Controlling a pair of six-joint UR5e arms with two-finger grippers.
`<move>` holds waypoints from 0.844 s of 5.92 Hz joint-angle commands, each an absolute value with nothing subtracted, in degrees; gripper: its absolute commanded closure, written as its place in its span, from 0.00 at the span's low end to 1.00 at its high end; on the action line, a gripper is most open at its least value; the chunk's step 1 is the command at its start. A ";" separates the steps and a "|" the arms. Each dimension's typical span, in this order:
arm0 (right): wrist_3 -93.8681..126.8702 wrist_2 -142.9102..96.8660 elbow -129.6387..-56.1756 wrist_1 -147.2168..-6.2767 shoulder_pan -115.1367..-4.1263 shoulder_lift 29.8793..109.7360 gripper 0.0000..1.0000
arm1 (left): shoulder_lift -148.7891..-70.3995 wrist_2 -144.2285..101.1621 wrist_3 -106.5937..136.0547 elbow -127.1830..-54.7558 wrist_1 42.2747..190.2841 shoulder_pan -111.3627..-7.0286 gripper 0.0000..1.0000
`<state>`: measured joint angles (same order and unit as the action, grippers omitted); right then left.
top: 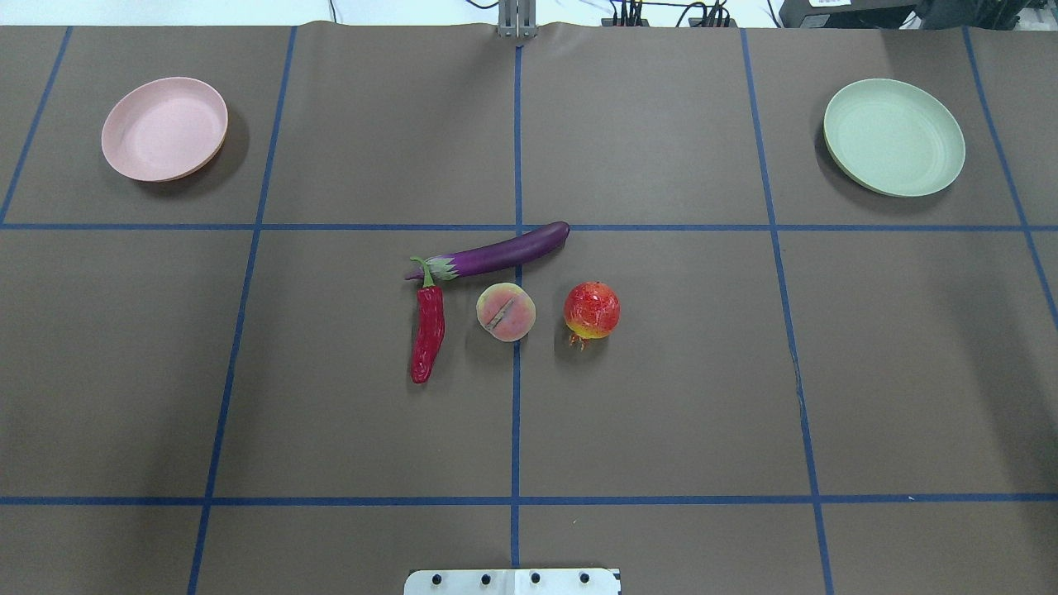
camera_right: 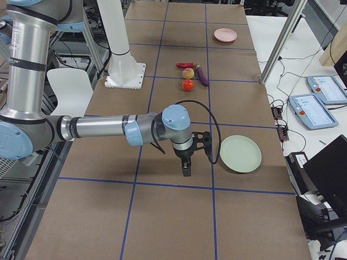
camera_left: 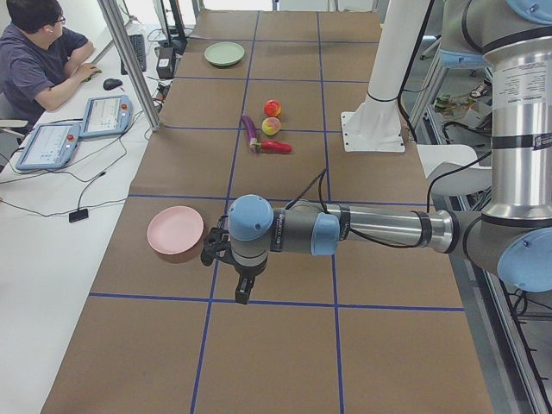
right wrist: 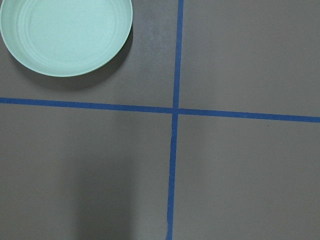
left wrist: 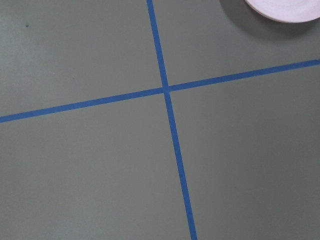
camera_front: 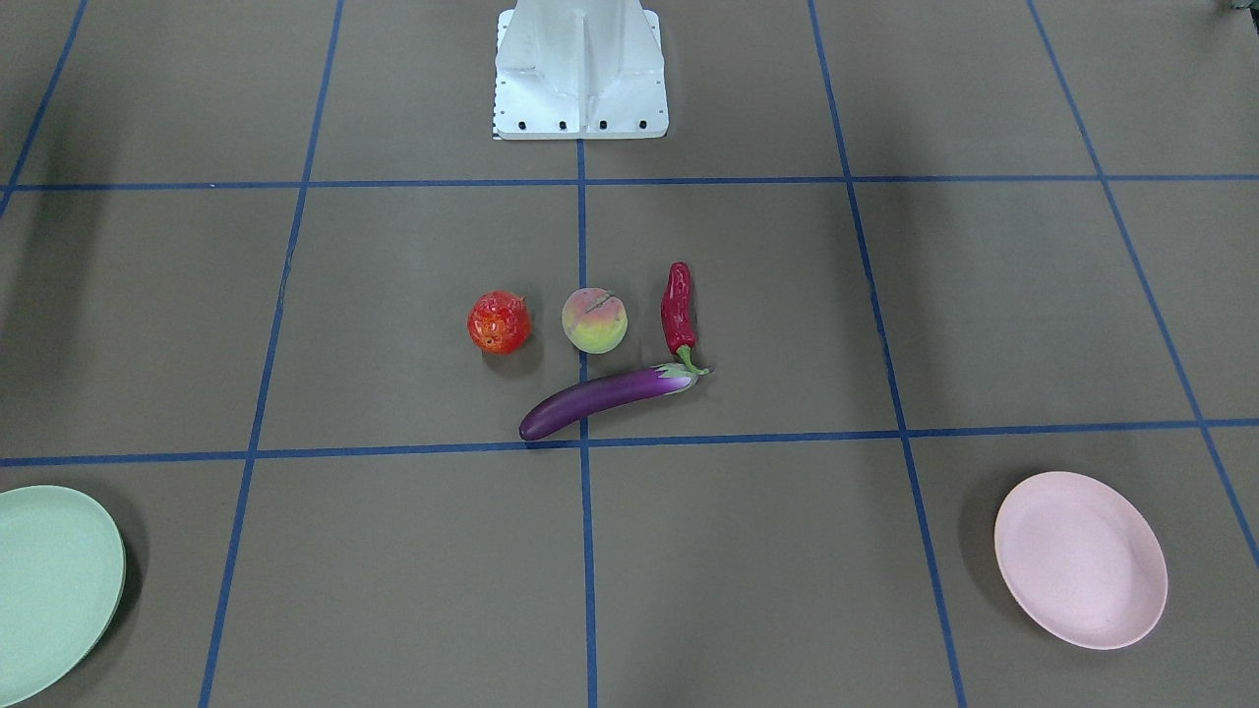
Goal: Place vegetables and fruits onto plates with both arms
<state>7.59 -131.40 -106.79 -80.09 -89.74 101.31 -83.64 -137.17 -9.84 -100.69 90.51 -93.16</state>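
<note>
The purple eggplant point(top: 492, 251) lies mid-table, its green cap touching the stem of the red chili pepper point(top: 428, 330). The peach point(top: 505, 311) and the red-orange speckled fruit point(top: 592, 309) sit beside them, apart from each other. The pink plate point(top: 164, 128) is at the far left and holds nothing. The mint green plate point(top: 893, 136) is at the far right and holds nothing. My left gripper point(camera_left: 241, 293) hangs above the table next to the pink plate point(camera_left: 175, 230). My right gripper point(camera_right: 186, 170) hangs next to the green plate point(camera_right: 240, 153). I cannot tell whether either is open or shut.
The white robot base block point(camera_front: 580, 74) stands at the robot's side of the table. Blue tape lines point(top: 516, 372) grid the brown table cover. An operator point(camera_left: 39, 60) sits at a side desk with tablets point(camera_left: 105, 116) and cables.
</note>
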 commanded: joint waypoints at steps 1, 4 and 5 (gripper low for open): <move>7.65 -131.57 -106.87 -78.76 -88.95 101.25 0.00 | -82.89 -137.11 -9.67 -102.46 90.79 -93.08 0.00; 8.61 -136.65 -106.70 -72.07 -86.42 100.29 0.00 | -86.19 -137.37 -9.14 -102.14 91.14 -92.64 0.00; 8.79 -136.58 -106.70 -71.98 -84.74 96.80 0.00 | -91.62 -137.63 -8.97 -100.82 90.97 -92.38 0.00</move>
<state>8.50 -135.97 -106.66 -72.27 -86.34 99.40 -87.39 -137.43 -9.11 -101.82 91.03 -92.61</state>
